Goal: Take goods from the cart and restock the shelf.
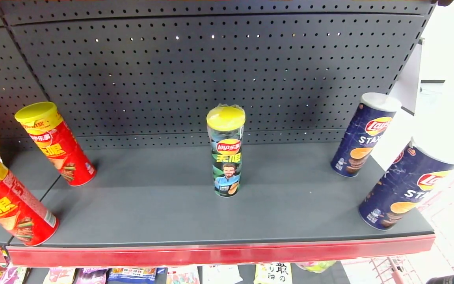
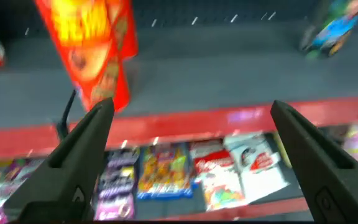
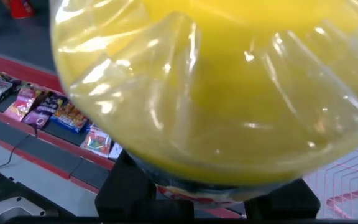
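**Can in the right hand, open slot on the shelf**

Closest in, the right gripper (image 3: 207, 198) is clamped on a chip can (image 3: 210, 81). Its dark fingers sit on either side of the body, below a yellow lid under clear wrap. Gripping below the lid leaves the base free, so the can could be set down standing. Its body colour cannot be made out. The pink wire cart (image 3: 348, 186) lies just beyond it, low and beside the shelving.

The left gripper (image 2: 191, 106) is spread wide and holds nothing. It faces the shelf's red front lip (image 2: 185, 118), which probably keeps it out of the way of the loaded arm. Under that lip, snack packets (image 2: 185, 168) fill the lower tier.

On the grey shelf (image 1: 152, 205), stock is sorted by kind. A red can (image 1: 8, 201) stands at the front left, with a second red can (image 1: 55, 144) behind it. A blue can (image 1: 406, 185) stands at the front right, with another blue can (image 1: 363, 136) behind. A lone green can (image 1: 227, 152) stands mid-shelf, its wrapped yellow lid like that of the held can.

The bare deck around the green can looks like the slot to fill. The pegboard back (image 1: 172, 79) closes off the rear.
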`<state>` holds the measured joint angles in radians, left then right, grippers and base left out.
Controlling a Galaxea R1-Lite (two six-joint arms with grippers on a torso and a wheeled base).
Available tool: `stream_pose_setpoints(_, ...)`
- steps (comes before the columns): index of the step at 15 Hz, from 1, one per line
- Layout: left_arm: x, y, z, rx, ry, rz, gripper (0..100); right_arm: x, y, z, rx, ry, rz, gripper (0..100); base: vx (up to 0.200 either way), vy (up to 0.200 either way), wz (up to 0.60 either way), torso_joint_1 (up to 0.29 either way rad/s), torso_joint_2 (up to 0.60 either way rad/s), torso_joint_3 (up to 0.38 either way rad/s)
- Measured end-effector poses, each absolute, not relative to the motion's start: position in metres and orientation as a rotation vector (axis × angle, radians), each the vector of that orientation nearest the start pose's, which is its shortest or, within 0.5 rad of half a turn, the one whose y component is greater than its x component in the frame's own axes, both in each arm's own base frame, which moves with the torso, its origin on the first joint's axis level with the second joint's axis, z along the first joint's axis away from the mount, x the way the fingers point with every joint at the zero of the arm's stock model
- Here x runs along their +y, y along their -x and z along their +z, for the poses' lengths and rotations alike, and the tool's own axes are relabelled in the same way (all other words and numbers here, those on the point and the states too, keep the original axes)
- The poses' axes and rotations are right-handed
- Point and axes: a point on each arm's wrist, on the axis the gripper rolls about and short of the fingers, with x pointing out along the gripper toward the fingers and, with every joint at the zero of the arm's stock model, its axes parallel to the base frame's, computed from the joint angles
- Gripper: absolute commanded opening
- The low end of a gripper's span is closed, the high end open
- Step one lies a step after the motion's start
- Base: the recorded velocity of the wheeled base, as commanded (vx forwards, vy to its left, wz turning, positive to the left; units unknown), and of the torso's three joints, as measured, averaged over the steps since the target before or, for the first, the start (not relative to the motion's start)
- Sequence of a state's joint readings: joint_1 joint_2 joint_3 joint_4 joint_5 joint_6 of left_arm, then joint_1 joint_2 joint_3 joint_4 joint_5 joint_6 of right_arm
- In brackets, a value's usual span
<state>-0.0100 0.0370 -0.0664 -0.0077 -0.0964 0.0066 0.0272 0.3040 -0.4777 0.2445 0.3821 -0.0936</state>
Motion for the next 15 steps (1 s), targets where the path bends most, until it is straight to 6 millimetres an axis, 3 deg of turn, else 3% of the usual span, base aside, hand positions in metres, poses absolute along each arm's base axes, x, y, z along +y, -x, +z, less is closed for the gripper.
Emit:
stream_pose_setpoints(3, -0.003, 0.017, 0.155, -0.042, 0.021, -0.226, 100, 0.008, 0.024, 0.191, 0.058, 0.078, 0.433, 0, 0.000, 0.000, 0.00, 0.000, 0.00, 0.000)
stream_pose_setpoints(5, -0.007, -0.010, 0.190, 0.019, 0.005, -0.377, 100, 0.009, 0.020, 0.195, 0.069, 0.074, 0.451, 0, 0.000, 0.000, 0.00, 0.000, 0.00, 0.000)
stream_pose_setpoints(7, -0.015, -0.051, 0.212, 0.074, -0.018, -0.519, 100, 0.009, 0.017, 0.196, 0.085, 0.071, 0.454, 0, 0.000, 0.000, 0.00, 0.000, 0.00, 0.000)
stream_pose_setpoints(11, -0.045, -0.142, 0.219, 0.141, -0.069, -0.764, 100, 0.009, 0.014, 0.197, 0.099, 0.066, 0.454, 0, 0.000, 0.000, 0.00, 0.000, 0.00, 0.000)
stream_pose_setpoints(15, -0.087, -0.203, 0.206, 0.199, -0.122, -0.937, 100, 0.009, 0.014, 0.196, 0.097, 0.065, 0.452, 0, 0.000, 0.000, 0.00, 0.000, 0.00, 0.000)
